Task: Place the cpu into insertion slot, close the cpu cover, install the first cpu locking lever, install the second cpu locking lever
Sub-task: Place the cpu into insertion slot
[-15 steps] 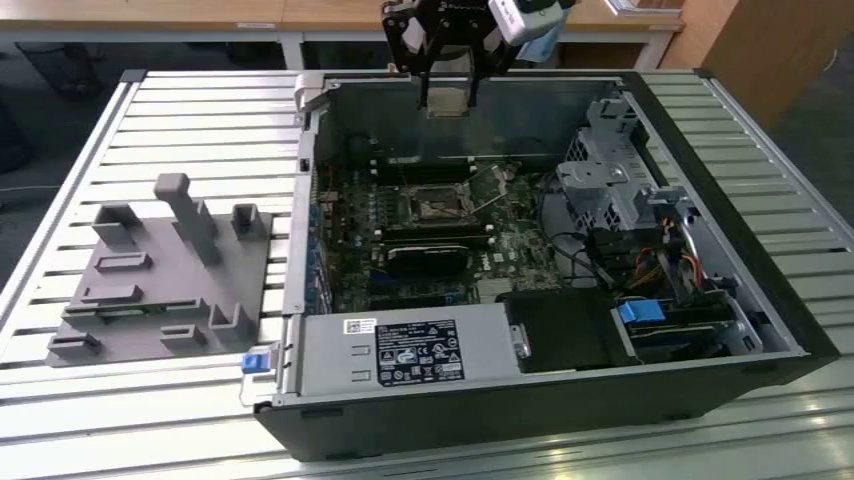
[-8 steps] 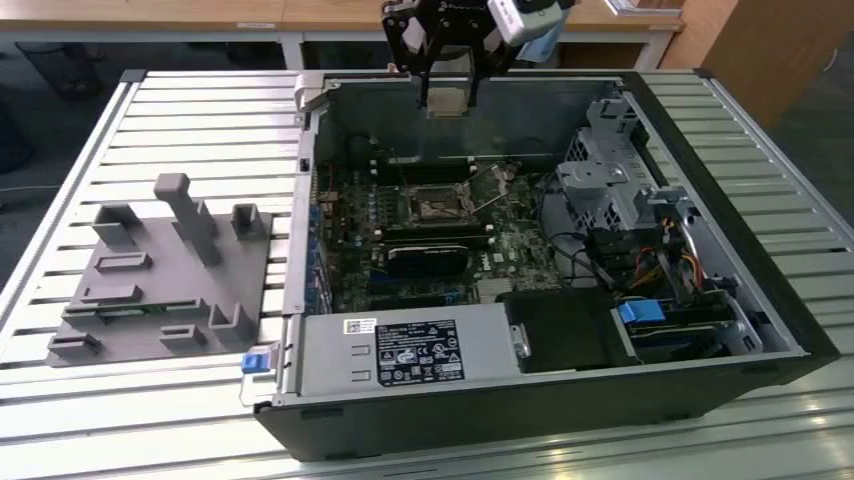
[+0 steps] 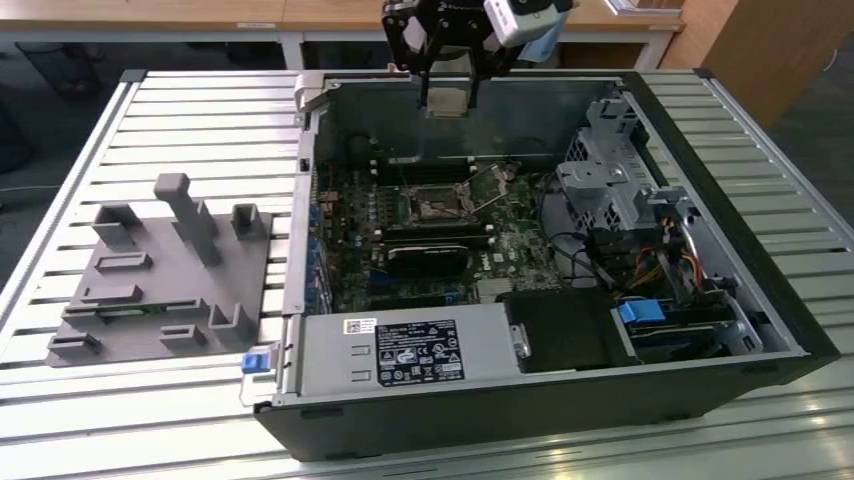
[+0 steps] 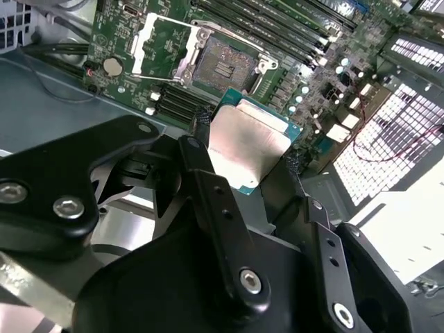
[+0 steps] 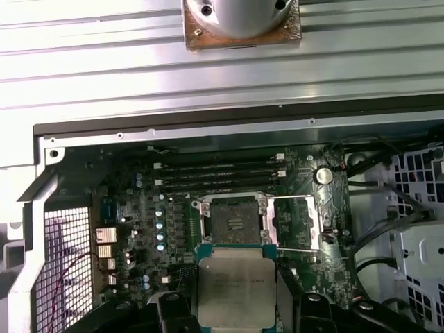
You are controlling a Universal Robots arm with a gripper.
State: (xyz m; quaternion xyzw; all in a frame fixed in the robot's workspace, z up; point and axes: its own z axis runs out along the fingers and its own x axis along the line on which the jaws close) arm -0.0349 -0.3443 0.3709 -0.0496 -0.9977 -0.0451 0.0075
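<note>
My gripper (image 3: 447,92) hangs above the board in the open computer case, shut on the cpu (image 3: 447,103). In both wrist views the silvery-tan cpu (image 4: 248,144) (image 5: 232,286) sits between the black fingers (image 4: 200,149), held by two opposite edges. Well below it on the green board lies the insertion slot (image 4: 222,66) (image 5: 234,222) (image 3: 434,207), dark, square and bare inside. The cpu cover (image 4: 158,43) (image 5: 294,222) is swung open and lies beside the slot.
A grey fixture block (image 3: 160,275) with posts stands on the slatted table at the exterior view's left. Inside the case (image 3: 534,415) are a power supply (image 3: 400,352), a black graphics card (image 3: 427,262), long memory slots (image 5: 218,172) and a metal drive cage (image 3: 607,190) with cables.
</note>
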